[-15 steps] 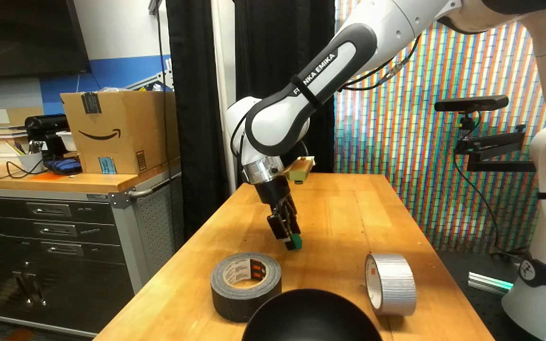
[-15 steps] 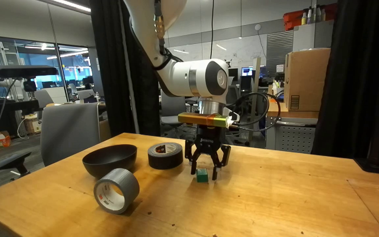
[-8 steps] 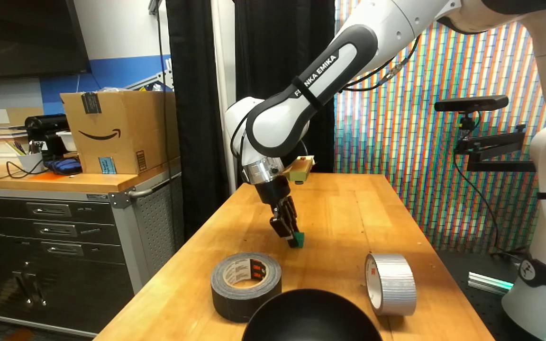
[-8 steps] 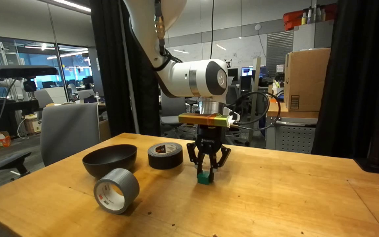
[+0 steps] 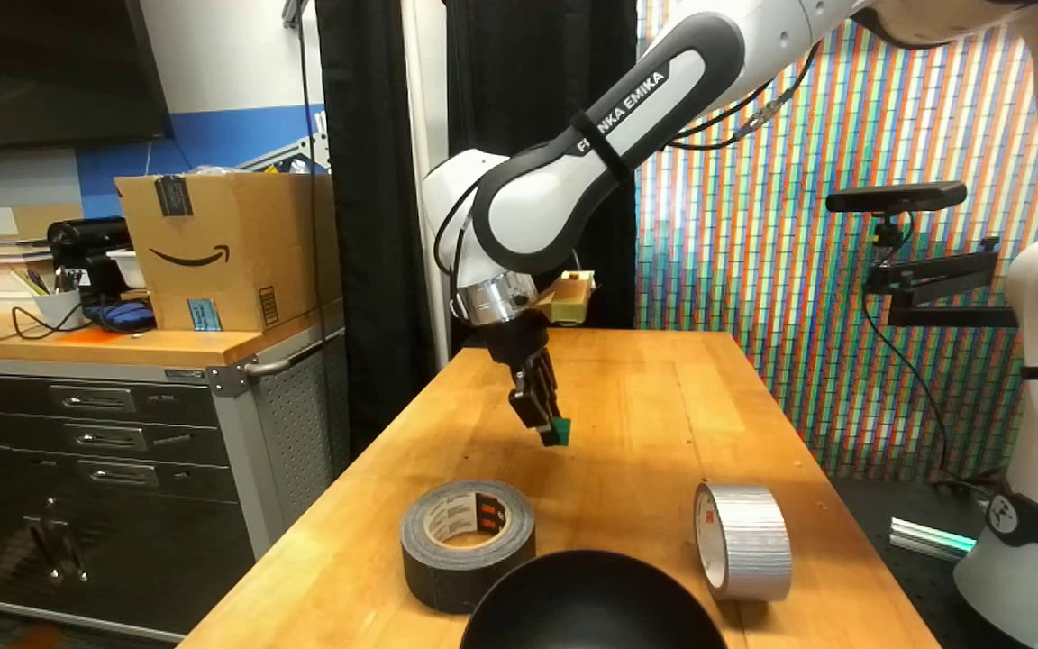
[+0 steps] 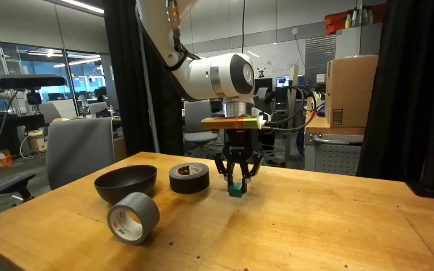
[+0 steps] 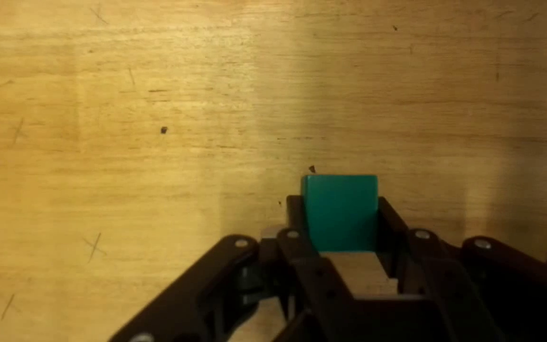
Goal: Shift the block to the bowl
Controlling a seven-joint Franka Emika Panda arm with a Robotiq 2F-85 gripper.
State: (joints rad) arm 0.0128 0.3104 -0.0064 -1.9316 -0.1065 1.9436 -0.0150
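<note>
A small green cube [image 7: 340, 213] is pinched between two black fingers [image 7: 391, 228], seemingly lifted just clear of the wooden tabletop [image 6: 307, 226]. The matte black bowl [image 6: 125, 183] sits well apart, past a black tape roll [image 6: 189, 182], with a silver tape roll [image 6: 145, 212] near it. Picking up looks done; carrying the cube over and releasing it into the bowl remain.

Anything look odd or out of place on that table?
Mildly: the silver-grey tape roll stands on its curved side, so it might roll, while the black tape roll lies flat. Small dark specks dot the wooden tabletop. I see no spill.
</note>
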